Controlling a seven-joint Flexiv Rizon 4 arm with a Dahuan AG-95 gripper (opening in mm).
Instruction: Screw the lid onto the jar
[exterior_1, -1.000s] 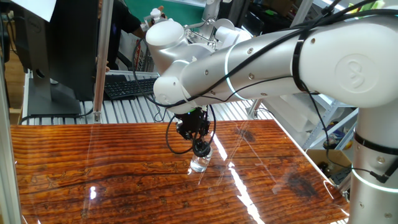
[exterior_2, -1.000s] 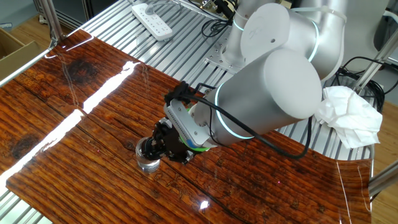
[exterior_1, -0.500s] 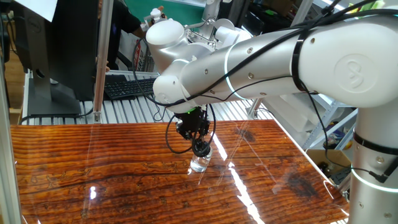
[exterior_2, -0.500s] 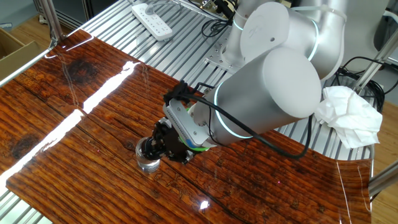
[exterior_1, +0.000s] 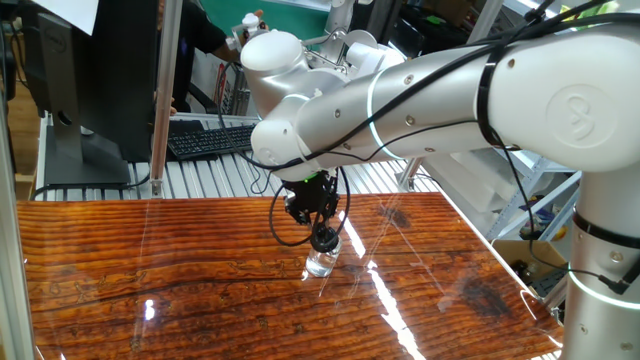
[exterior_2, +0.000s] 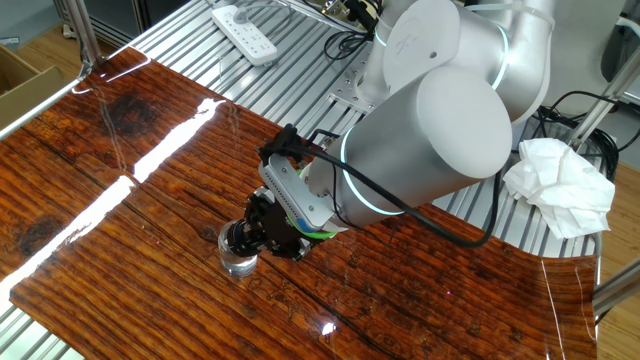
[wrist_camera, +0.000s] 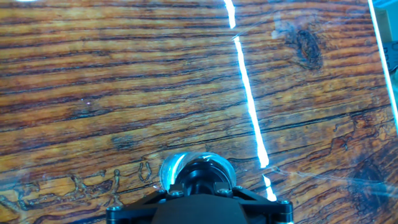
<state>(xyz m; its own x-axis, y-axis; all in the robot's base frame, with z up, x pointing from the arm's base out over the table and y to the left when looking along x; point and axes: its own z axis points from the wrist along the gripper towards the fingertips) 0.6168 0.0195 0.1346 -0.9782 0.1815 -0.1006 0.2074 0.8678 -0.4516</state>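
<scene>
Jar: the small clear cylindrical jar (exterior_1: 320, 263) stands upright on the glossy brown wood-grain table (exterior_1: 150, 290), right of centre in one fixed view and toward the near left edge in the other fixed view (exterior_2: 238, 262). In the hand view its clear rim (wrist_camera: 171, 169) shows at the bottom edge, just left of a bright streak of reflected light.

Lid: the small dark round screw cap (exterior_1: 323, 240) sits on top of the jar's mouth, between the fingers; in the other fixed view it reads as a dark disc (exterior_2: 236, 240) over the clear glass. How far it is threaded on cannot be told.

Gripper: the black two-finger gripper (exterior_1: 323, 238) hangs at a tilt over the jar, its fingers drawn close around the lid and touching it (exterior_2: 246, 236). The hand view shows the dark underside of the hand (wrist_camera: 202, 186) covering most of the jar's mouth.

Arm: the white jointed robot arm (exterior_1: 420, 90) reaches in from the right and bends down to the jar, with black cables looping beside the wrist.

Surroundings: a black keyboard (exterior_1: 205, 140) lies beyond the table's far edge; a white power strip (exterior_2: 250, 35) rests on the ribbed metal surface, and a crumpled white cloth (exterior_2: 555, 185) lies to the right.
</scene>
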